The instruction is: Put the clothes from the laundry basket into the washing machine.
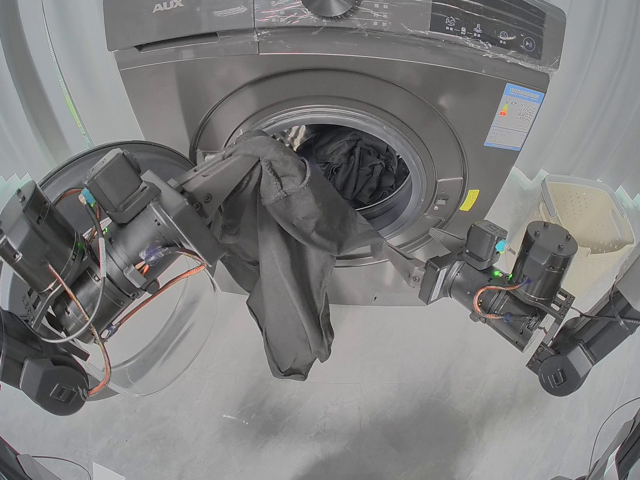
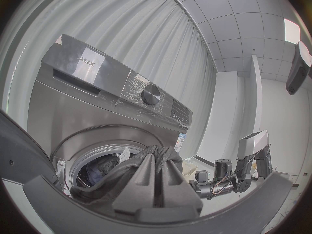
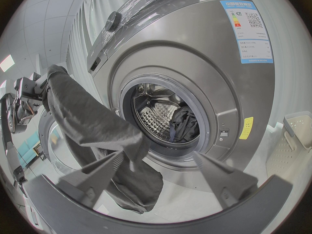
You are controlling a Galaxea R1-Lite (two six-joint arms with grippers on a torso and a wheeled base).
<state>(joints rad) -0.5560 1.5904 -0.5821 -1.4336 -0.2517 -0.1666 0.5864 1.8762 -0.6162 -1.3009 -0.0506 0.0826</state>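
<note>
- Left gripper, closest in the left wrist view, is pressed together on a dark grey garment, held at the upper left rim of the drum opening.
- Washing machine stands on the floor, its round glass door swung open to the left.
- Most of the garment hangs outside, draped down the machine's front below the opening's lower rim.
- Laundry basket, cream and perforated, sits on the floor at the machine's right side.
- Dark clothes lie inside the drum.
- Right gripper has its fingers spread wide at the opening's lower right rim, one fingertip just beside the garment's edge.
</note>
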